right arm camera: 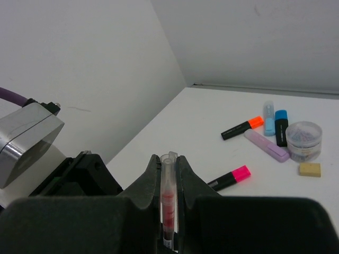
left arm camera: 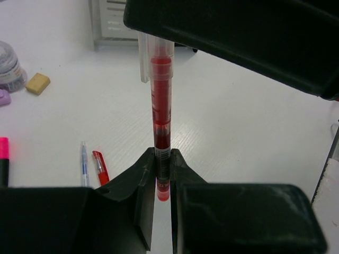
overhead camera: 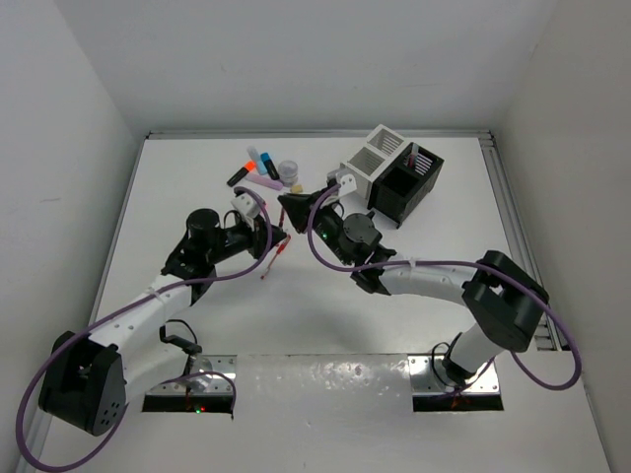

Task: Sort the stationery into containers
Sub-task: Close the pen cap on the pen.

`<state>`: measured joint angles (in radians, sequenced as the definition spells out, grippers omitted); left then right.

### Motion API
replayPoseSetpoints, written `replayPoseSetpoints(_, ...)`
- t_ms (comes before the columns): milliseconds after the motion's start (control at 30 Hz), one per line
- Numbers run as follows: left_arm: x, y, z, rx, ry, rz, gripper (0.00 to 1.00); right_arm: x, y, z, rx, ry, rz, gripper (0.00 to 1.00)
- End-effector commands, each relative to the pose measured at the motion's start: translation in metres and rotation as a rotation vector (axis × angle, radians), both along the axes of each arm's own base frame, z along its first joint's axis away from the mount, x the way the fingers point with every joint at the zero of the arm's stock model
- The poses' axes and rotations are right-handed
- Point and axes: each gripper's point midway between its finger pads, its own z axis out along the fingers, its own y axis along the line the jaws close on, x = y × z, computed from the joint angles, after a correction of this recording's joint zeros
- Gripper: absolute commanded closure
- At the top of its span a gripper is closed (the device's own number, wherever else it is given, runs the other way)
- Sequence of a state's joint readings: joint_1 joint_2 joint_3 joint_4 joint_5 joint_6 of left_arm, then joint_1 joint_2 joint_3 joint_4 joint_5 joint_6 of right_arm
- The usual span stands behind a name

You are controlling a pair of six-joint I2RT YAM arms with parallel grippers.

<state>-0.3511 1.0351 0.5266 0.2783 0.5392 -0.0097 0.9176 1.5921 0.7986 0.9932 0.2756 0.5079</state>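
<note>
A red pen with a clear cap (left arm camera: 161,100) is held at both ends, above the table. My left gripper (left arm camera: 162,159) is shut on its tail end. My right gripper (right arm camera: 168,161) is shut on its capped end (right arm camera: 169,185) and shows as a black mass in the left wrist view (left arm camera: 238,37). In the top view the two grippers meet near the table's middle, left (overhead camera: 270,233) and right (overhead camera: 296,211). The joined white box (overhead camera: 367,158) and black box (overhead camera: 406,183) stand at the back right.
A second red pen (left arm camera: 100,167) and a clear pen (left arm camera: 84,164) lie on the table under the left gripper. Loose at the back are an orange highlighter (right arm camera: 242,127), blue highlighters (right arm camera: 281,127), a lilac one (right arm camera: 266,145), a pink one (right arm camera: 229,179), a clear round jar and an eraser (right arm camera: 309,169).
</note>
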Motion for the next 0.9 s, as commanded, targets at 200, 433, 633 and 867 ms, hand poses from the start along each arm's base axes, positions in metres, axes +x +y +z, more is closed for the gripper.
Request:
replayPoseSetpoints(200,0.002,-0.007,0.132,-0.135,-0.482,-0.063,1.0,-0.03,0.012,-0.059,-0.372,0.124,0.208,0.91)
replayPoseSetpoints(433,-0.007,-0.013,0.122,-0.117,-0.443,-0.125,1.0,-0.022,-0.005,-0.031,-0.339,0.081,0.175,0.68)
replayPoseSetpoints(633,-0.011,-0.016,0.112,-0.115,-0.397,-0.15,1.0,-0.02,-0.013,0.004,-0.284,0.008,0.16,0.61)
replayPoseSetpoints(867,-0.012,-0.017,0.103,-0.118,-0.348,-0.153,1.0,-0.019,-0.012,0.052,-0.224,-0.089,0.176,0.57)
